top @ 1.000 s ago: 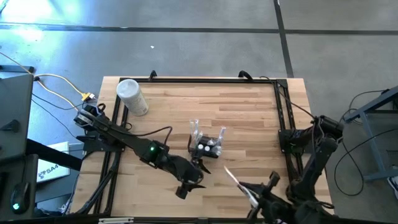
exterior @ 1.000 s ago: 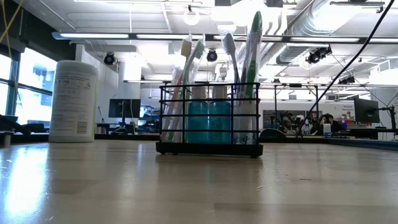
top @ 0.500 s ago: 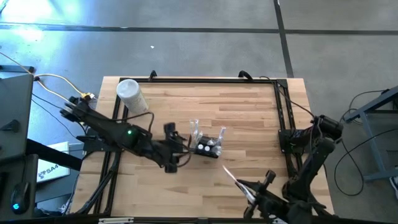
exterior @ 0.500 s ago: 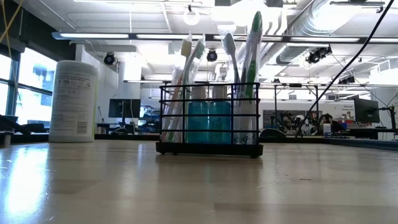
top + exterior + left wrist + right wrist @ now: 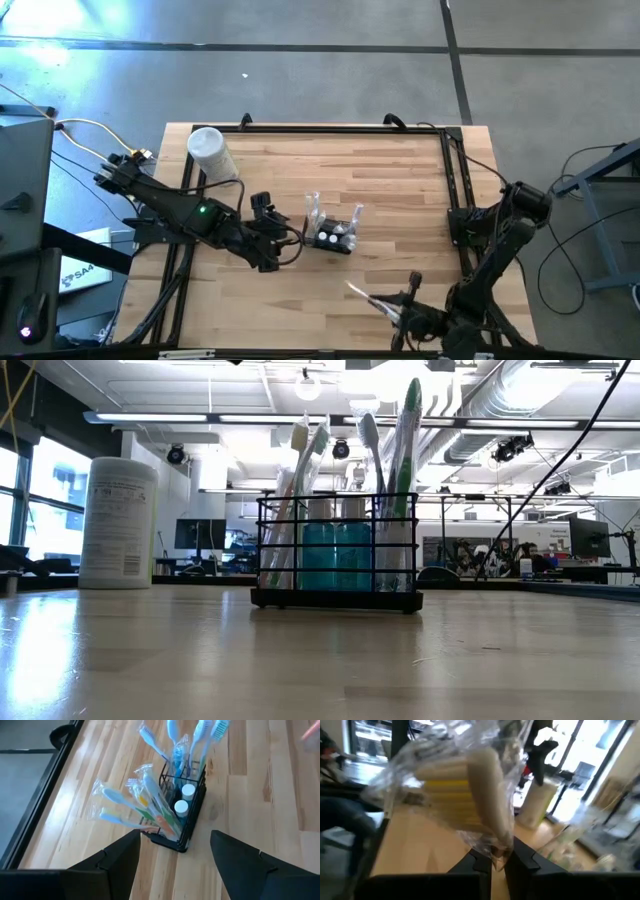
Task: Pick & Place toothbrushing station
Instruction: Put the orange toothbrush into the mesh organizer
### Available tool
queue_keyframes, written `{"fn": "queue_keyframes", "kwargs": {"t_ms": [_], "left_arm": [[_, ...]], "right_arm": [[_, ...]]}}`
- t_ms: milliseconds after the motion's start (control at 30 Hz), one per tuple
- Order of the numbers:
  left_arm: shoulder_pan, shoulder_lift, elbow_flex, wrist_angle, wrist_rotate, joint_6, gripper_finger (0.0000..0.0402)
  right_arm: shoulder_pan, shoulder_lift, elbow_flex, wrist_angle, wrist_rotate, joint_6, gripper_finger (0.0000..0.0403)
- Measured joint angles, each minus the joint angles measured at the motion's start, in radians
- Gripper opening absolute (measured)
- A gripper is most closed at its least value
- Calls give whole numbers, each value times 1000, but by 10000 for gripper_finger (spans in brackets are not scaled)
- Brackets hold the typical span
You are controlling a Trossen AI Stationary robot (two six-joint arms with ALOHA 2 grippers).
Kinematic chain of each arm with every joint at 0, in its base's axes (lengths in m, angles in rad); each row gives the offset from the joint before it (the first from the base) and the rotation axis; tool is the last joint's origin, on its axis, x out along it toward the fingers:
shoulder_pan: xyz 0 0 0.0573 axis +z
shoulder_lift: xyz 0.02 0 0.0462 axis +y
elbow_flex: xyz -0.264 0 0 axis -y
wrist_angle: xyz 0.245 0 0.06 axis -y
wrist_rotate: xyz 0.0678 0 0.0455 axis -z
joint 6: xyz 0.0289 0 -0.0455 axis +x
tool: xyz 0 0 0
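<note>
Black wire toothbrushing station [image 5: 332, 236] is being kept mid-table, just beside the part-open left gripper [image 5: 268, 216]. Farther back, a white container [image 5: 212, 155] is standing. A wrapped toothbrush [image 5: 470, 795] is being pinched by the right gripper [image 5: 392, 312].

The toothbrushing station [image 5: 336, 550] is a matt black wire rack holding glossy plastic toothbrushes [image 5: 131, 802], some in clear crinkled film, and translucent blue bottles [image 5: 338, 556], on a smooth pale wood-plank table [image 5: 400, 190] beside a white plastic canister [image 5: 118, 522] with a printed label.
</note>
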Motion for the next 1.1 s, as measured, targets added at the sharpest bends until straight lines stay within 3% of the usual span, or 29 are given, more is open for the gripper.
{"fn": "queue_keyframes", "kwargs": {"t_ms": [133,267,367,433,767,1100], "left_arm": [[0,0,0,2,0,-6,236],[0,0,0,-2,18,-19,236],[0,0,0,-2,28,-24,236],[0,0,0,-2,28,-23,236],[0,0,0,-20,19,-8,236],[0,0,0,-63,10,-7,236]], "right_arm": [[-25,-100,-4,-357,-148,315,19],[-72,-218,-3,-784,-249,746,19],[-116,-254,-6,-998,-302,916,19],[-162,-270,-5,-1012,-335,906,19],[-387,-270,-3,-843,-491,523,19],[-469,-270,66,-837,-601,427,19]]}}
